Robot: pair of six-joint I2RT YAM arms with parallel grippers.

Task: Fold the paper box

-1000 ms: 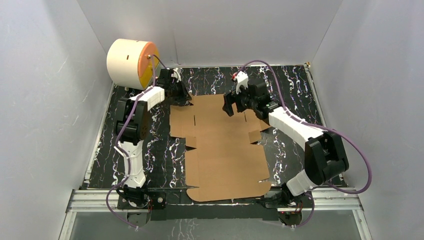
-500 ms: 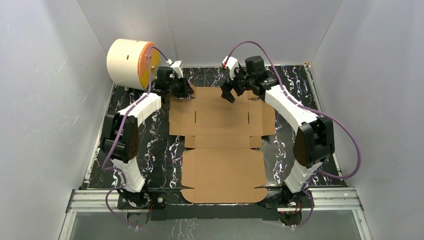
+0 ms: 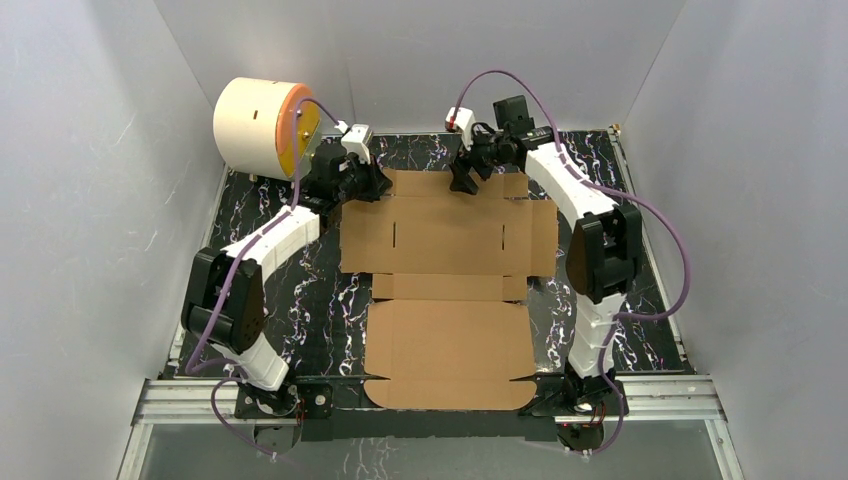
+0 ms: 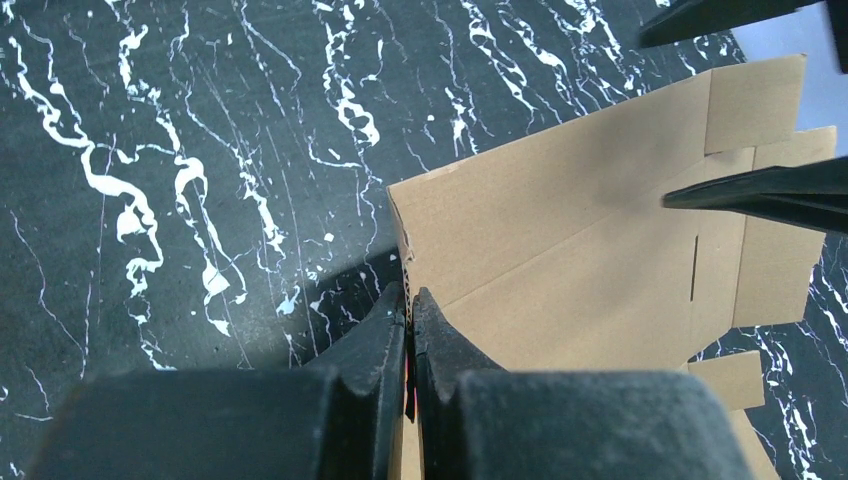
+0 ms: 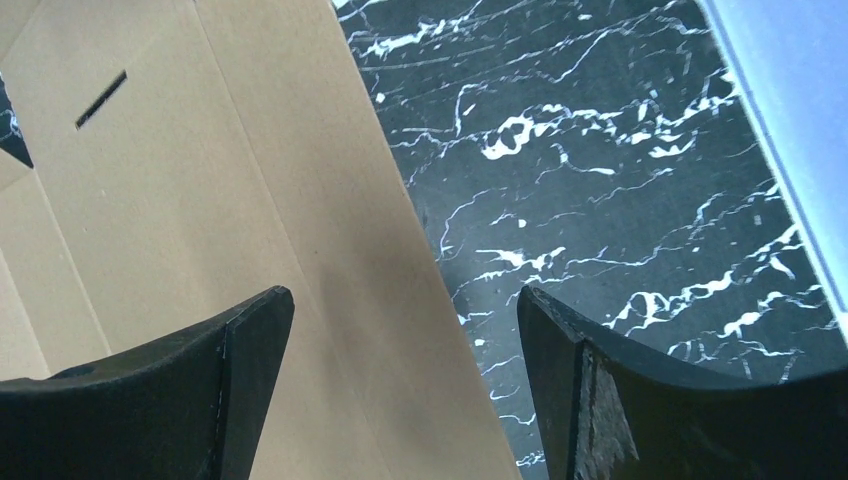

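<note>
The paper box (image 3: 445, 300) is a flat brown die-cut cardboard sheet lying on the black marbled table (image 3: 300, 290). My left gripper (image 3: 378, 186) sits at the sheet's far left corner. In the left wrist view this gripper (image 4: 410, 300) is shut on the corrugated edge of the paper box (image 4: 580, 240), which is lifted well off the table there. My right gripper (image 3: 464, 184) hovers over the sheet's far edge. It stands open (image 5: 400, 300), one finger over the paper box (image 5: 250, 200) and the other over bare table, with the sheet's edge running between them.
A cream cylinder with an orange face (image 3: 262, 125) lies at the far left corner, just behind the left arm. White walls enclose the table on three sides. An aluminium rail (image 3: 430, 395) carries the arm bases at the near edge.
Both arms have reached farther toward the back wall. The sheet, skewed a second ago, now lies square. The right gripper moved a little farther back, to the far edge.
</note>
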